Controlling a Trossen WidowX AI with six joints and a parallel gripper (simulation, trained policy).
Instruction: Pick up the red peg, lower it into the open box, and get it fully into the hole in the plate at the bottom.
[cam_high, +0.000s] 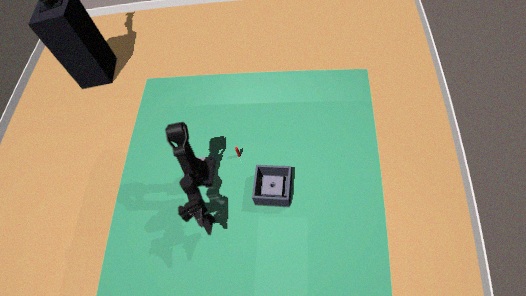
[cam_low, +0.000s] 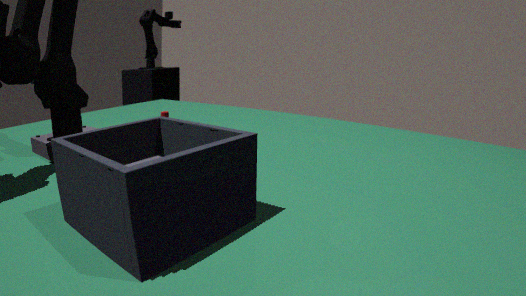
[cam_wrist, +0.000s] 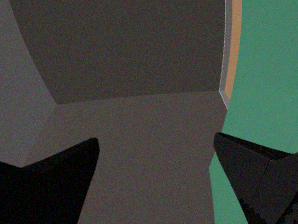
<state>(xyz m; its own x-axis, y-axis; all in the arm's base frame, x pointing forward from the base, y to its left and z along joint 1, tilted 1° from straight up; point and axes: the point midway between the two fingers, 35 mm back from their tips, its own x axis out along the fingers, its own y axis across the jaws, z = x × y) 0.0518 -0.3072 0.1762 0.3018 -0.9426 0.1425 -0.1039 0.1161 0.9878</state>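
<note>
1. Top view. I see the arm over the left part of the green mat, w/ its gripper toward the lower edge of the pic, well apart from the peg. The red peg is on the mat, between the arm & the open box in left-right terms, a bit farther up the pic than the box. In the box lies a pale plate w/ a round hole approx. at its ctr.; the peg is outside the box. A tall black pedestal is at upper L.

2. Ext. view. The box fills the L foreground, open side up; I see only the peg's red top end past the far corner of the rim. Part of the arm rises at L, by a light base plate. In the bkgd., a second arm tops the pedestal. My gripper's fingers can't be made out here.

3. Wrist view. Jaws wide open, nothing held: I see both dark fingers well apart, w/ grey wall surfaces in the gap & a strip of mat at R. No peg or box in this view.
</note>
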